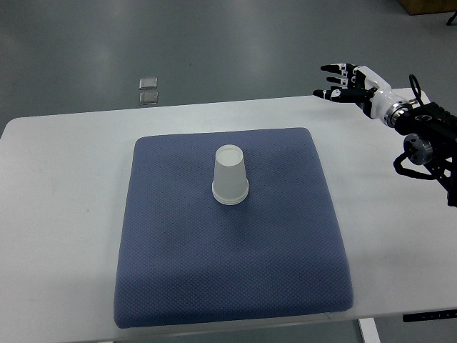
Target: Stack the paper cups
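Nearest us the blue mat [228,271] carries one upside-down paper cup [230,176] at its centre, axis vertical, perhaps already several nested. We see our right hand [345,82] far right, fingers spread and empty; the cup lies well to its near-left.

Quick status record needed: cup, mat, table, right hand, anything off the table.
paper cup: white, upside down, standing near the mat's centre; whether it is one cup or a stack cannot be told
mat: blue, lying on the table
table: white
right hand: above the table's far right corner, fingers spread, holding nothing, apart from the cup
left hand: out of view
floor: two small square objects beyond the table
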Robot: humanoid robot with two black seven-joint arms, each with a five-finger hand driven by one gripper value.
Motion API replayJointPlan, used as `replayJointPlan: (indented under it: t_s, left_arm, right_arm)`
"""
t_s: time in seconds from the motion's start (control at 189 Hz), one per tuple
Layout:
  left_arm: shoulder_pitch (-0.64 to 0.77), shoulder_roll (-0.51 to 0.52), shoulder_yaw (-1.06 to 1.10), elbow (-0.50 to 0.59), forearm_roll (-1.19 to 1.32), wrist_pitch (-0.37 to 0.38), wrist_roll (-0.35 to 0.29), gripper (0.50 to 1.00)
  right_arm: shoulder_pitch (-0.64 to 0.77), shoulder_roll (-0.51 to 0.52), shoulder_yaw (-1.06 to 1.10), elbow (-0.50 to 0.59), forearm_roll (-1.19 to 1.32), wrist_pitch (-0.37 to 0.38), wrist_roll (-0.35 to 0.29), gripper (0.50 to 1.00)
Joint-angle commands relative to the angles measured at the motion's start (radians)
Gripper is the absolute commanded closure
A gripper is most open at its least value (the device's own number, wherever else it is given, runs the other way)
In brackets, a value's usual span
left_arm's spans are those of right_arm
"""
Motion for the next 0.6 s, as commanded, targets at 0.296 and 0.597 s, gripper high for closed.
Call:
replayJointPlan:
  t_s: [0.296, 0.597]
  left_arm:
    - [0.000, 0.000, 0.000, 0.000, 0.000, 0.000, 0.000, 0.500]
    - [0.000, 0.000, 0.000, 0.001, 0.000, 0.000, 0.000, 0.500]
  right_arm:
    - [-0.028, 0.018, 0.001, -0.010, 0.300, -0.004, -0.012, 0.585]
    - [-0.040, 0.081, 0.005, -0.010, 0.451, 0.006, -0.012, 0.585]
